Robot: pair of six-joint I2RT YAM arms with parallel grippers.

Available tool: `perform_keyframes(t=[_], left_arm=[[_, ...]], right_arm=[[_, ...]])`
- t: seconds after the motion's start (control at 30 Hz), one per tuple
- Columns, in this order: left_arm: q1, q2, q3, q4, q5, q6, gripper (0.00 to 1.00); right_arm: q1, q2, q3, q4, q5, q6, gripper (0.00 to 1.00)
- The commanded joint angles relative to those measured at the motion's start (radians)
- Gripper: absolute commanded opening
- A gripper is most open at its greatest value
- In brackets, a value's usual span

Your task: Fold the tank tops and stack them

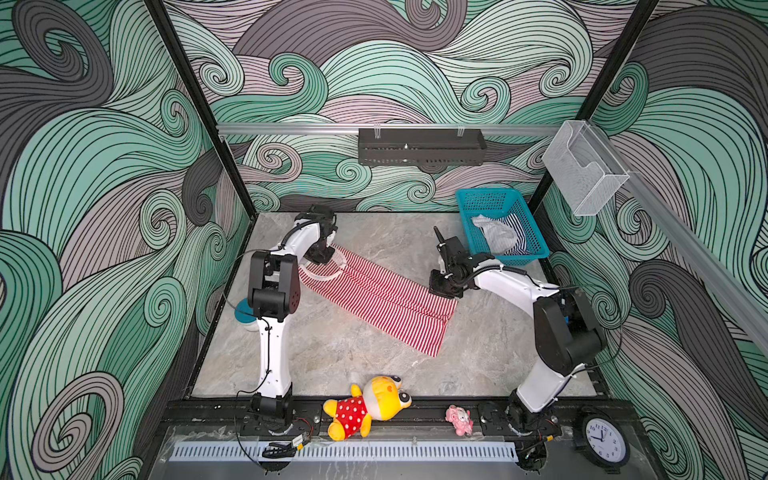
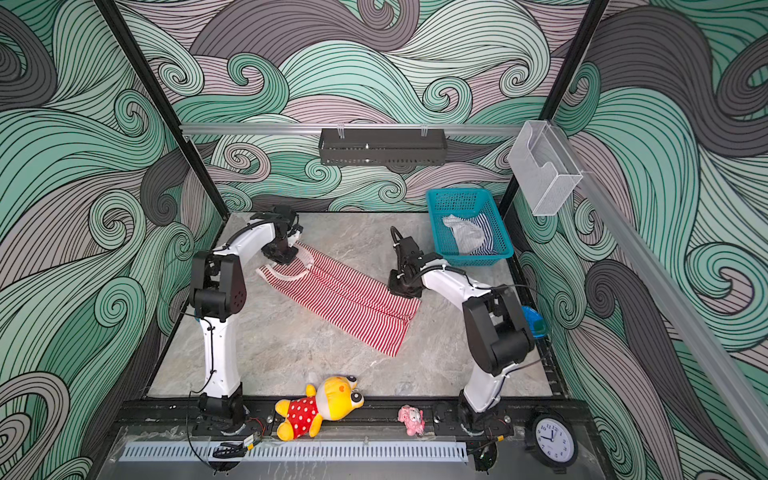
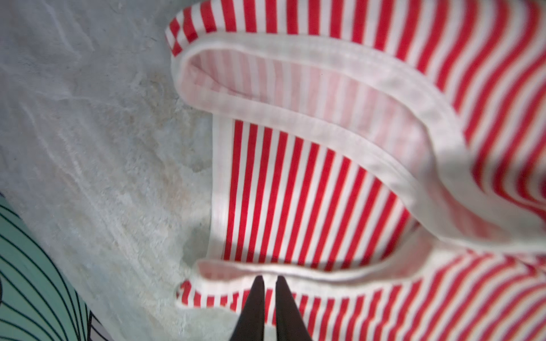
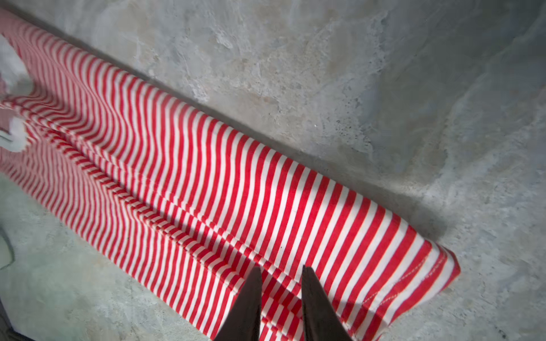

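Red-and-white striped tank top (image 1: 374,295), navy-and-white striped top (image 1: 515,233), teal basket (image 1: 467,200), grey marbled table (image 1: 332,357)

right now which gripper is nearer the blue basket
Right. The right gripper hangs over the hem end of the red striped top, close to the basket's near corner. The left gripper is at the top's opposite, neck end, much farther off.

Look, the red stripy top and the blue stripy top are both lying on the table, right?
Not quite. The red stripy top lies on the table, but the blue stripy top is in the teal basket, as both top views show.
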Motion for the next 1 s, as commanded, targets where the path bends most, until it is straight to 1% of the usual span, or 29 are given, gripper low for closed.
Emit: perform_keyframes(t=[0.0,0.1,0.17,0.3,0.43,0.6,0.73,0.83,0.9,0.97], left_arm=[[-0.085,-0.083,-0.127,0.002,0.067,0.000,0.13],[-0.140,-0.150,-0.268,0.040,0.101,-0.003,0.14],[-0.164,-0.166,-0.320,0.049,0.119,-0.019,0.14],[-0.191,-0.156,-0.363,0.064,0.139,-0.046,0.14],[-0.193,-0.120,-0.352,0.051,0.174,-0.057,0.14],[-0.197,-0.059,-0.301,0.035,0.130,-0.047,0.14],[-0.196,0.016,-0.224,0.020,0.081,-0.032,0.14],[-0.196,0.085,-0.132,0.003,0.054,-0.017,0.14],[-0.193,0.139,-0.045,-0.010,0.045,-0.007,0.14],[-0.189,0.212,0.076,-0.039,0.025,0.000,0.15]], right_arm=[[-0.007,0.048,0.046,0.004,0.020,-0.041,0.26],[-0.012,0.092,0.081,-0.003,0.025,-0.056,0.26],[-0.013,0.114,0.100,-0.012,0.021,-0.064,0.25],[-0.015,0.138,0.101,-0.016,0.029,-0.074,0.25],[-0.015,0.146,0.082,-0.024,0.039,-0.072,0.24],[-0.015,0.134,0.024,-0.012,0.040,-0.056,0.24],[-0.006,0.135,-0.017,-0.013,0.030,-0.051,0.24],[0.010,0.125,-0.052,-0.024,0.054,-0.039,0.24],[0.025,0.108,-0.083,-0.023,0.058,-0.026,0.24],[0.049,0.080,-0.118,-0.018,0.055,-0.003,0.24]])
